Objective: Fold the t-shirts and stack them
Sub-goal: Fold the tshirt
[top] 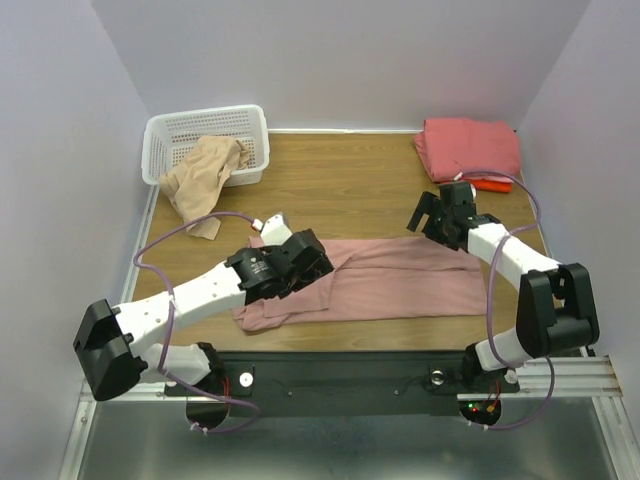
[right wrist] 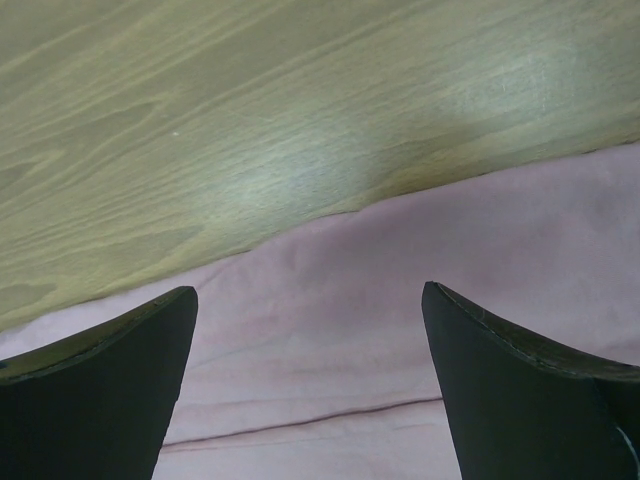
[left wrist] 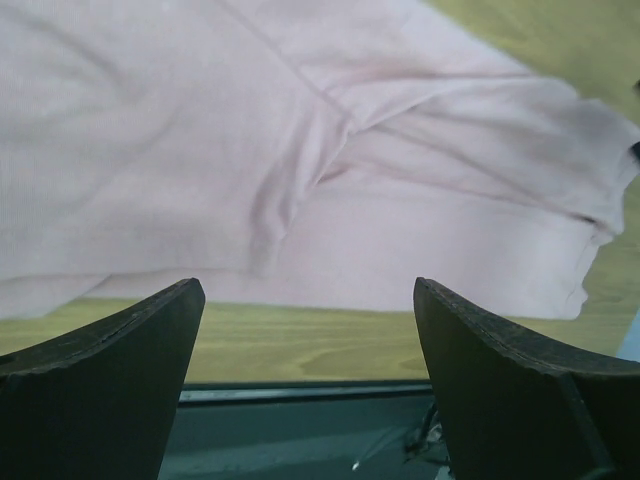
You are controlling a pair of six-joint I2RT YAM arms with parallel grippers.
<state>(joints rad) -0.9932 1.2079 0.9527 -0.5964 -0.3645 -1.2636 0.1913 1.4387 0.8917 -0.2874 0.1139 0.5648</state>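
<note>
A dusty-pink t-shirt (top: 400, 282) lies partly folded into a long band across the middle of the table. My left gripper (top: 303, 262) hovers over its left end, open and holding nothing. In the left wrist view the open left gripper (left wrist: 308, 290) frames bare wood just past the pink t-shirt's (left wrist: 300, 150) near hem. My right gripper (top: 432, 216) hangs above the shirt's far right edge, also open. The right wrist view has the open right gripper (right wrist: 310, 295) straddling pink cloth (right wrist: 330, 350) near its far edge. A folded salmon-pink t-shirt (top: 468, 146) rests on an orange-red one (top: 492, 184) at the back right. A beige t-shirt (top: 205, 172) spills from the basket.
A white lattice basket (top: 210, 128) stands in the back left corner, with the beige cloth draped over its front rim onto the wooden table (top: 340, 185). Grey walls close in the left, back and right sides. The black base rail (top: 340, 380) runs along the near edge.
</note>
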